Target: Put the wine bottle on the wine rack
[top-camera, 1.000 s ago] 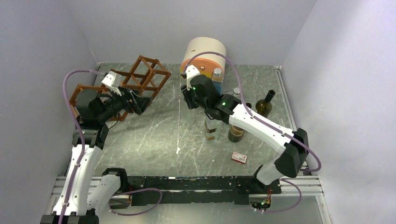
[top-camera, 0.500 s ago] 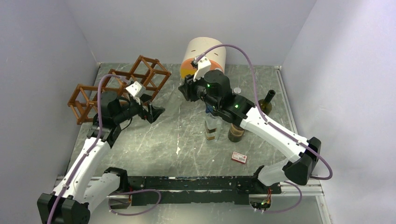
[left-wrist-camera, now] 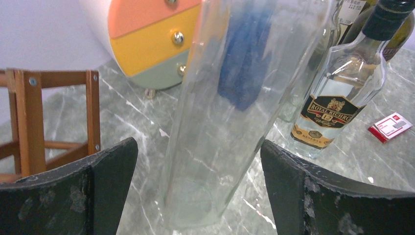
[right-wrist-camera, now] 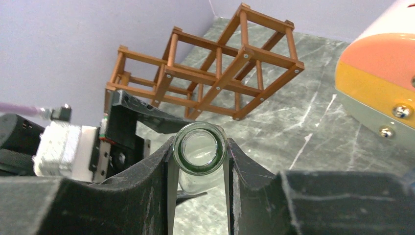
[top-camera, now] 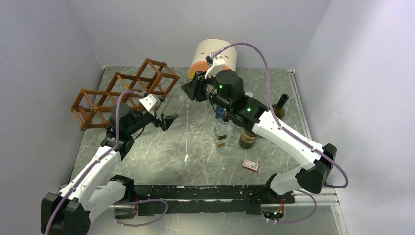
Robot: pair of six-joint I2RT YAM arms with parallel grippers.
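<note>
I have the clear bottle (left-wrist-camera: 230, 112) by the neck: my right gripper (top-camera: 192, 91) is pinched tight just under its open mouth. It hangs tilted over the table (top-camera: 195, 142), and I cannot tell whether its base touches the stone. Its body slants between the fingers of my left gripper (left-wrist-camera: 200, 156), which are spread wide and touch nothing.

The rack (top-camera: 125, 90) stands at the far left, well apart from the bottle.

As I judge it, the step in hand is getting a second hold on the body. I should close my left fingers squarely on the lower glass, which looks slick, before my right lets go. Then I should lay the bottle level and feed it straight into one cell. The rack's thin sticks look light enough to shift if bumped.

The bottle is uncapped and looks empty. Every cell of the rack that I can see is empty. The drawers of the round cabinet (top-camera: 215, 56) are shut. The labelled bottle (left-wrist-camera: 337, 98) to the right is capped, but I cannot tell how full it is.
</note>
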